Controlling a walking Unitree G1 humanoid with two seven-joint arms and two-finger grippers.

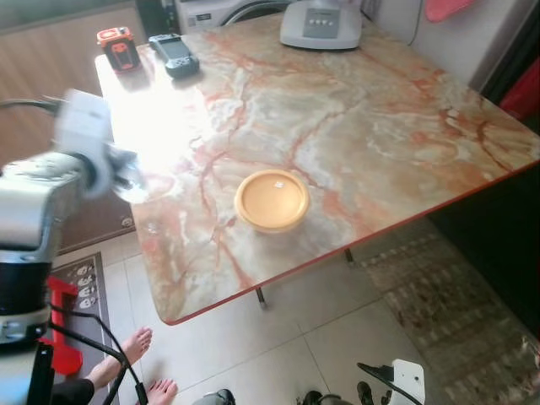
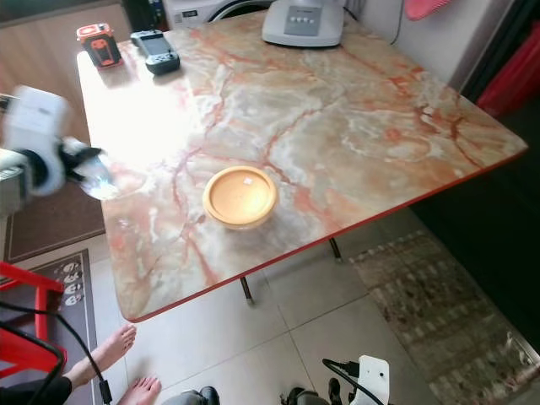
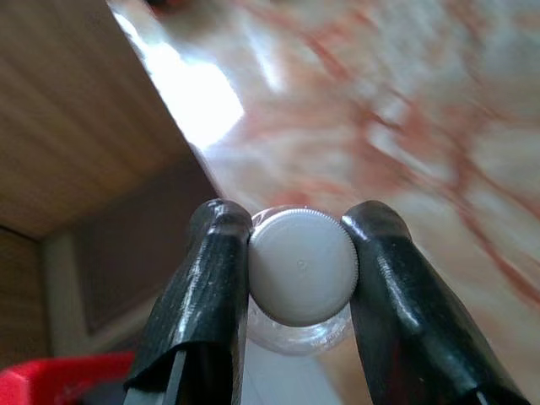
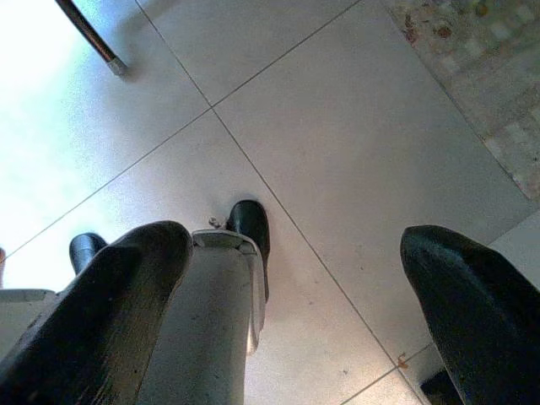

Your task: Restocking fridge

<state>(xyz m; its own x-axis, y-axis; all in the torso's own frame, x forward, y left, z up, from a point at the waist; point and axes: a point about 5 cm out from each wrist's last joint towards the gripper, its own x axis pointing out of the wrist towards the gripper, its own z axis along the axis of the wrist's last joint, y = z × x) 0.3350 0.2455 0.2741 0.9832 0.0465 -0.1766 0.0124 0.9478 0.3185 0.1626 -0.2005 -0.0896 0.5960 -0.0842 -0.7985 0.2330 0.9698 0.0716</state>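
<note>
Gripped below its white screw cap, a clear plastic bottle (image 3: 301, 278) sits clamped between the left gripper (image 3: 299, 291)'s two black fingers, held over the left edge of the marble table (image 1: 380, 126). An orange lidded container (image 1: 272, 200) waits nearer the front edge. The right gripper (image 4: 295, 295) hangs spread open above the floor tiles (image 4: 354, 152). A body hold can swing, so I'd keep the carry slow and level.

Marble-patterned tabletop (image 1: 380, 126) with a red edge.
A round yellow lidded container (image 1: 272, 200) sits near the front edge; an orange-black device (image 1: 118, 48) and dark handset (image 1: 173, 54) lie at the far left corner, a grey appliance (image 1: 321, 24) at the far edge.
</note>
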